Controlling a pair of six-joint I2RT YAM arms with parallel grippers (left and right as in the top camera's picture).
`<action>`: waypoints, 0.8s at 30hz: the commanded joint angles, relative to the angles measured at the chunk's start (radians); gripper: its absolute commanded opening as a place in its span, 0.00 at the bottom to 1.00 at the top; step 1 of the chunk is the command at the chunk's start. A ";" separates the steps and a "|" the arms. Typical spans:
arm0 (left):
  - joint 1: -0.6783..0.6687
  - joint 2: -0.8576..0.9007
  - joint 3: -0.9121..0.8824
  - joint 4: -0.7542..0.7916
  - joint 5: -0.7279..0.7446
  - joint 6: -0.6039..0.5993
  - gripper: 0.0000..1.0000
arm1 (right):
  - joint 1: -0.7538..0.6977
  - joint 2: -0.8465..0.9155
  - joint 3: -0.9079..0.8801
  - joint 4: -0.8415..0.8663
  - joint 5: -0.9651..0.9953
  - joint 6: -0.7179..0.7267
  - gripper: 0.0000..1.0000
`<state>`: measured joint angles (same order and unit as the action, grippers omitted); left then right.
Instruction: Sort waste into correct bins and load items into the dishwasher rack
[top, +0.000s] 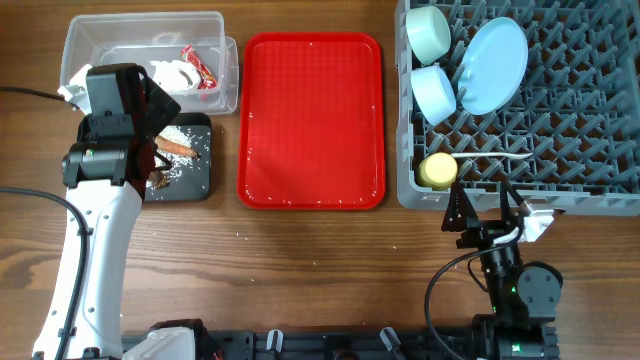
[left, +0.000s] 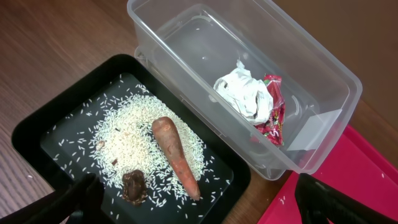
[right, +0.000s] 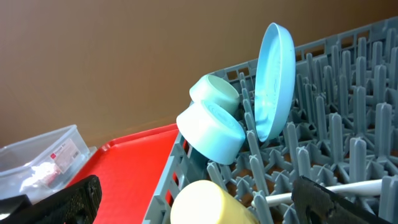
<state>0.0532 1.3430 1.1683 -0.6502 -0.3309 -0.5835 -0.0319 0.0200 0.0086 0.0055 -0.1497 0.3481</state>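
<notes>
The clear tub (top: 100, 40) holds crumpled white paper (left: 244, 93) and the red wrapper (left: 273, 111). The black tray (top: 190, 180) holds rice (left: 127, 140), the orange carrot stick (left: 176, 154) and the brown lump (left: 134, 186). My left gripper (left: 199, 208) is open and empty above the black tray. The grey rack (top: 560, 120) holds the pale green bowl (top: 428, 32), light blue bowl (top: 434, 92), blue plate (top: 494, 64), yellow cup (top: 437, 170) and white spoon (top: 500, 162). My right gripper (top: 487, 222) is open and empty, just in front of the rack near the cup (right: 208, 205).
The flat red serving tray (top: 312, 120) lies between the bins and the rack, with a few rice grains on it. A few grains lie on the wooden table (top: 300, 260) in front of it. Cables run along the left edge.
</notes>
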 joint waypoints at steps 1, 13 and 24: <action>-0.005 -0.002 0.009 0.003 0.001 0.015 1.00 | -0.004 -0.009 -0.003 0.009 -0.017 0.030 1.00; -0.005 -0.005 0.008 0.000 0.001 0.015 1.00 | -0.004 -0.009 -0.003 0.009 -0.017 0.030 1.00; -0.006 -0.442 -0.303 0.226 0.274 0.294 1.00 | -0.004 -0.009 -0.003 0.009 -0.017 0.030 1.00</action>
<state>0.0532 1.0771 1.0592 -0.5808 -0.2672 -0.5049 -0.0319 0.0200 0.0078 0.0074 -0.1497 0.3668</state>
